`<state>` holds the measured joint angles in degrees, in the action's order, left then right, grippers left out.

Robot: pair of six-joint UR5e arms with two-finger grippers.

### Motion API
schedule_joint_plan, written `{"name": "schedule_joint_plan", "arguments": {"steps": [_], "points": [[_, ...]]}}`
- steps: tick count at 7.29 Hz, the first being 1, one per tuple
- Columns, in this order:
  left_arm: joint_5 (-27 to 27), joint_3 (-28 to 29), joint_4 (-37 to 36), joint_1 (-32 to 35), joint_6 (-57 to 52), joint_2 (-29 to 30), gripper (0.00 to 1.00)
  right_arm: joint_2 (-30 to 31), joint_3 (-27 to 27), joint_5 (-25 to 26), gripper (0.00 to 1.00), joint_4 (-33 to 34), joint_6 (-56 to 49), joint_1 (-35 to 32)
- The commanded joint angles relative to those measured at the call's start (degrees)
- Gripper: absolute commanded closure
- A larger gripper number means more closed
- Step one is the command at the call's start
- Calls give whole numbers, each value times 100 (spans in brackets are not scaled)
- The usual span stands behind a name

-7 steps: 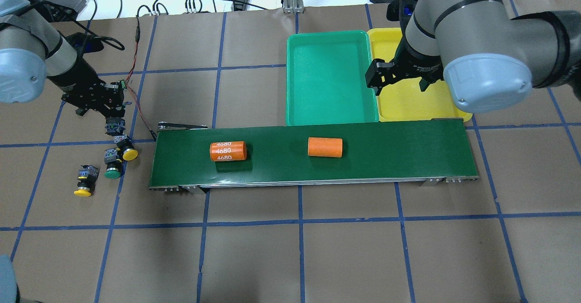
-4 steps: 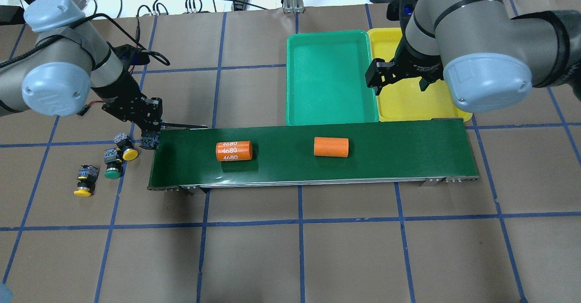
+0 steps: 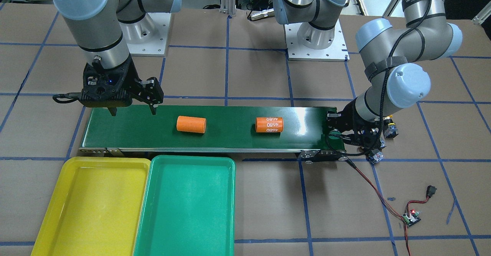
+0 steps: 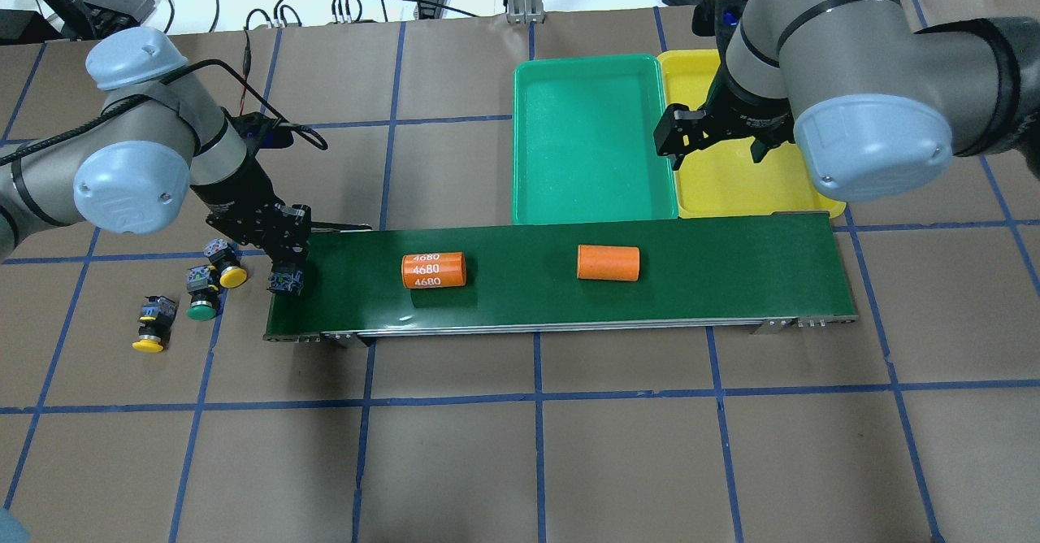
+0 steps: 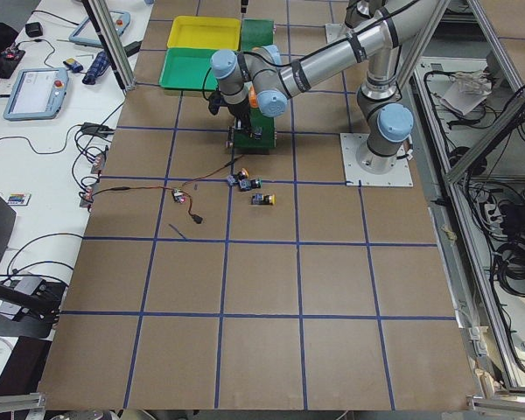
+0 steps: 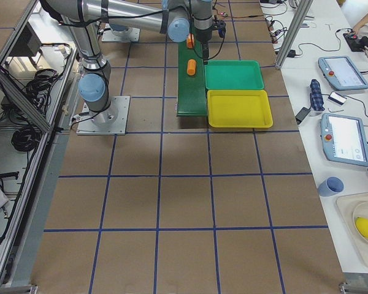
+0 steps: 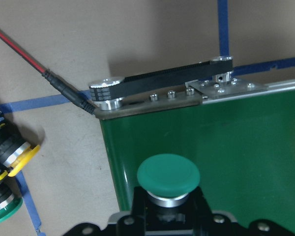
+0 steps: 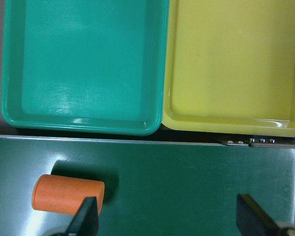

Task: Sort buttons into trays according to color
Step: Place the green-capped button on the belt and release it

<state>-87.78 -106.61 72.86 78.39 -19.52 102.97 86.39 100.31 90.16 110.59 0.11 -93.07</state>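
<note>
My left gripper [image 4: 284, 276] is shut on a green-capped button [image 7: 168, 174] and holds it over the left end of the dark green conveyor belt [image 4: 731, 275]. Whether the button touches the belt I cannot tell. Three buttons lie on the table left of the belt: a yellow one [image 4: 228, 271], a green one [image 4: 200, 305] and a yellow one [image 4: 151, 332]. My right gripper [image 4: 715, 151] is open and empty, between the belt's right part and the trays. The green tray [image 4: 593, 141] and the yellow tray [image 4: 731, 189] stand side by side behind the belt, both bare inside.
Two orange cylinders lie on the belt, one marked 4680 [image 4: 433, 270] and one plain [image 4: 608, 262]. A red wire runs from the belt's left end to a small controller board [image 3: 411, 217]. Cables lie along the table's far edge.
My left arm has carried the green button from the table, rightward, onto the belt's left end. Both orange cylinders have drifted right along the belt. The right arm has not moved.
</note>
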Motion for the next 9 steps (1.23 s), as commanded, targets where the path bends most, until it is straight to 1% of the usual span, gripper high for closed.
{"name": "schedule_joint_plan", "arguments": {"steps": [1,2,4,5,6,8,9], "points": [[15,-26,-26,1,70,47,21,0,7,-7,0,-3,6,0],[15,-43,-17,1,79,-14,0,0,7,-7,0,-3,6,0],[-54,157,44,-42,62,-285,0,0,15,-7,0,-3,6,0],[-116,402,44,-295,-8,-356,0,0,15,-7,0,6,6,0],[-186,439,36,-828,-43,-322,0,0,7,-7,0,6,6,0],[-196,344,-26,-1822,-1416,-155,0,0,7,-7,0,6,6,0],[-196,117,-200,-2140,-1510,-76,0,-9,24,-15,0,171,-2,0]]}}
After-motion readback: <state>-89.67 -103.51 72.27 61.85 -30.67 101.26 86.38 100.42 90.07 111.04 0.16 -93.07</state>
